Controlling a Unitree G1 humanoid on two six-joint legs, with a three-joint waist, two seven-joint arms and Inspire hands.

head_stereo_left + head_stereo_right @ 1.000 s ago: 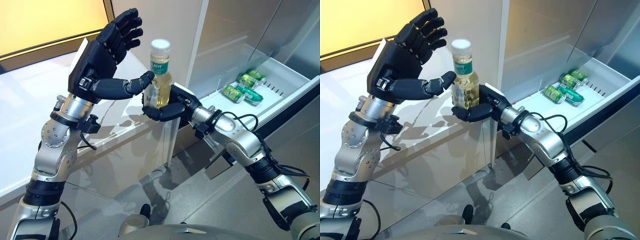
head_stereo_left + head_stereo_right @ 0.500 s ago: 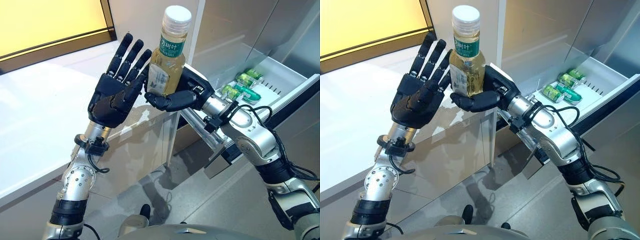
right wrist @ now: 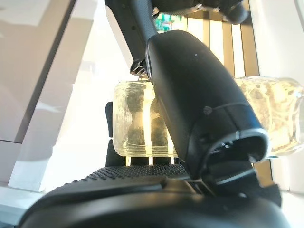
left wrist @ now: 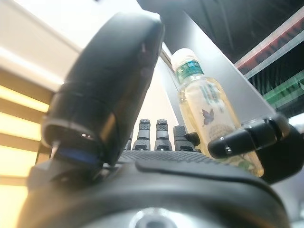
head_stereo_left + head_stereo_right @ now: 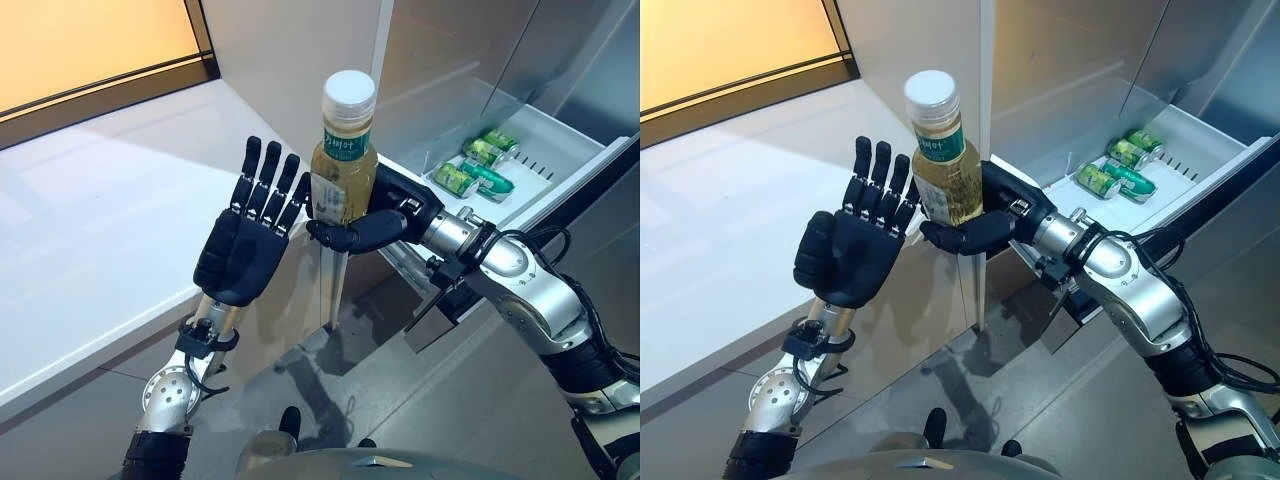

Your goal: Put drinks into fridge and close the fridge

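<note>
A broad white surface (image 5: pixel 90 210) runs along one side, brightly lit — above it a dark-framed window (image 5: pixel 100 45) glows warm yellow. Grey glossy floor (image 5: pixel 400 400) below.

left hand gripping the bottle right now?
No. The left hand is open with straight fingers beside the bottle; only the right hand is curled round it.

upright pale-yellow drink bottle (image 5: pixel 343 165) — white cap, green label — green cans (image 5: pixel 478 163) in open fridge drawer (image 5: pixel 560 150)
</note>
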